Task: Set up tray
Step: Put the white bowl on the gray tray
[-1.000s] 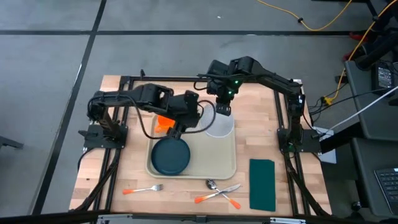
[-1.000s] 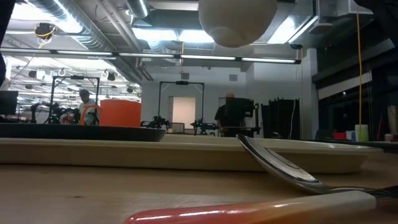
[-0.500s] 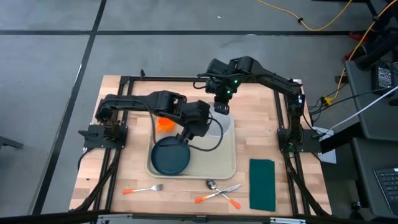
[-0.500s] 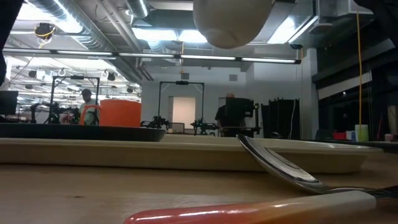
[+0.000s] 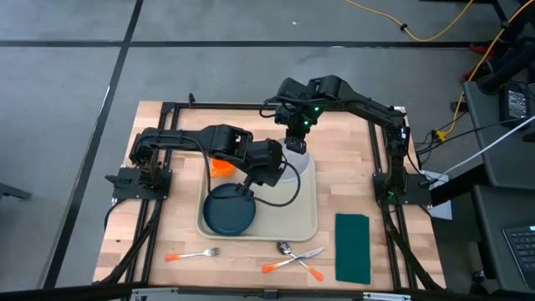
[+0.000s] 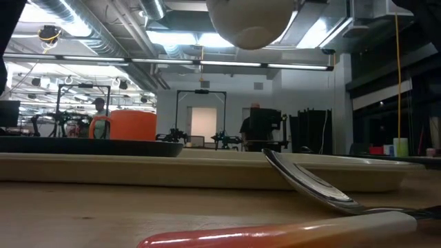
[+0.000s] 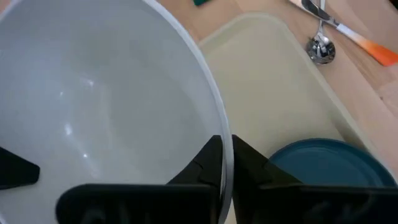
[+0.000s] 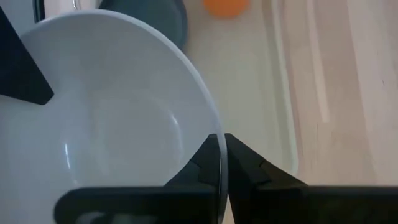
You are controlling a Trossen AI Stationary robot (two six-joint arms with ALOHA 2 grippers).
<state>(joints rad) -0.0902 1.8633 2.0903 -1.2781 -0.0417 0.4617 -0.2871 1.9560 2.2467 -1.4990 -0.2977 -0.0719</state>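
- Nearest the low camera: an orange-handled spoon lies on the wooden table, with a fork and a knife along the same front edge. Green napkin sits at the front right, apart from the tray.
- Tray lies flat mid-table. Teal plate sits in its front left part; orange cup is at its back left edge, whether on or off the tray I can't tell.
- Tray judgement: stiff moulded plastic, light, smooth so likely slippery. Low rim is the only place to pinch; best at a long side, kept level since it's loaded.
- White bowl hangs in the air over the tray's back right part, both arms on it.
- Left gripper: jaws pinching the bowl rim, one finger inside, one outside.
- Right gripper: same pinch on the rim, from the other side.
- Bowl looks rigid and glossy; two opposed pulls could twist it loose.
- Far: workshop room, ceiling lights, racks, people standing well behind the table.
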